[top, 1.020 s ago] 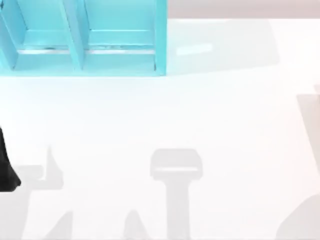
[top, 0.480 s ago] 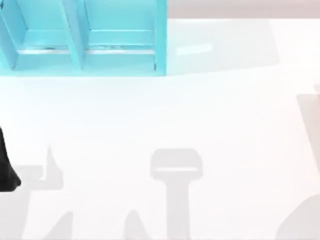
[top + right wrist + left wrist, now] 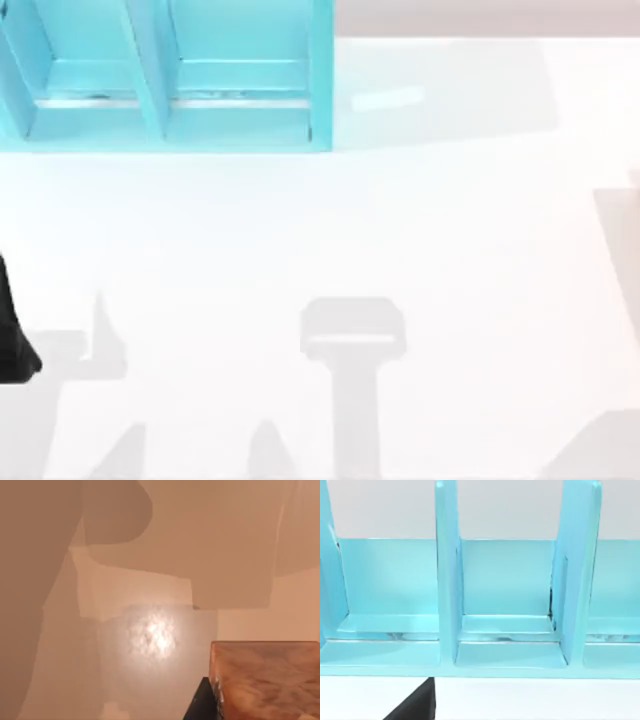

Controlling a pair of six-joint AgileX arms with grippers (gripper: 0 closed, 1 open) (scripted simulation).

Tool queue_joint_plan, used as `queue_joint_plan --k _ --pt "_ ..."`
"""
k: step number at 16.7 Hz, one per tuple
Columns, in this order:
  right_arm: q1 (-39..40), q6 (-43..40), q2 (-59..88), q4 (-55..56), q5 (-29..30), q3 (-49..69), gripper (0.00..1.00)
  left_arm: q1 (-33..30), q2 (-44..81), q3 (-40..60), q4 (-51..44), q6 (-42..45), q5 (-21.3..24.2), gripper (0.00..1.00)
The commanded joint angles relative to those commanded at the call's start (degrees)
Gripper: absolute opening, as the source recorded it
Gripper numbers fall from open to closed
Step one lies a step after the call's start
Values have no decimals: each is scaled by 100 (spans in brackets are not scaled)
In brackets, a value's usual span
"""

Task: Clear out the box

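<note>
At the tabletop's [image 3: 400,230] far left, the light-blue compartmented box [image 3: 170,80] looks empty; the left arm's gripper state I cannot tell, so a blind reach could strike a divider.

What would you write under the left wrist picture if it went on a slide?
A light blue box with upright dividers stands on the white table, its visible compartments holding nothing I can make out.
</note>
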Motion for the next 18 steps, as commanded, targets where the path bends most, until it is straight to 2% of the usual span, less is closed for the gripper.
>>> queue_joint_plan --k 5,10,18 --pt "-232 -106 -405 -1247 21 1055 0 0 0 0 0 0 0 100" --pt "173 80 -389 -2247 27 1654 0 0 0 0 0 0 0 100" --pt "430 306 -349 -2312 16 1588 0 0 0 0 0 0 0 100"
